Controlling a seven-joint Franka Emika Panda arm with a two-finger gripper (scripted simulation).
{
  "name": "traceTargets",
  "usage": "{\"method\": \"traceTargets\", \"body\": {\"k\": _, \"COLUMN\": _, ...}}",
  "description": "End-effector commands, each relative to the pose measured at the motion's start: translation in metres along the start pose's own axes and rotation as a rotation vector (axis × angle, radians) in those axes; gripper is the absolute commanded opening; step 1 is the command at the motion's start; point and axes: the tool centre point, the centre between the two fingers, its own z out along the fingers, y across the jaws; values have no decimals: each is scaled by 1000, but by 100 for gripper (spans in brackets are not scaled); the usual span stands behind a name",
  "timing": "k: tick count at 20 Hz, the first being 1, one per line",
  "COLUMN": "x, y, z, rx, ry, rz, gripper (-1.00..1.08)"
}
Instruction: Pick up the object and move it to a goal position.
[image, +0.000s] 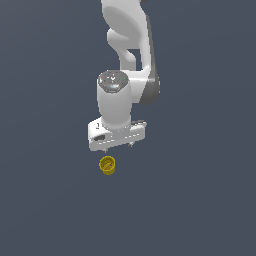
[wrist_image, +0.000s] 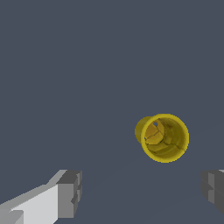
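Observation:
The object is a small yellow cup-like cylinder (image: 107, 165) with a hollow top, standing on the dark surface. My white gripper (image: 119, 145) hangs just behind it in the exterior view, a little toward that view's right, and does not touch it. In the wrist view the cup (wrist_image: 163, 137) lies beyond the gap between the two grey fingertips (wrist_image: 70, 192), nearer the other fingertip (wrist_image: 213, 189). The gripper (wrist_image: 140, 192) is open and empty.
The white arm (image: 129, 45) rises from the gripper to the top of the exterior view. The dark blue-grey surface (image: 200, 200) shows nothing else.

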Motion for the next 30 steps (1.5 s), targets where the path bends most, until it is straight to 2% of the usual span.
{"method": "traceTargets", "body": {"k": 1, "x": 3, "y": 10, "z": 11, "rx": 3, "ry": -5, "rz": -55, "gripper": 100}}
{"method": "traceTargets", "body": {"k": 8, "x": 8, "y": 34, "z": 39, "rx": 13, "ry": -14, "rz": -195, "gripper": 100}}
{"method": "traceTargets", "body": {"k": 15, "x": 10, "y": 50, "z": 58, "rx": 22, "ry": -18, "rz": -283, "gripper": 100}}
{"method": "traceTargets", "body": {"k": 30, "x": 9, "y": 56, "z": 80, "rx": 26, "ry": -20, "rz": -315, "gripper": 100}}
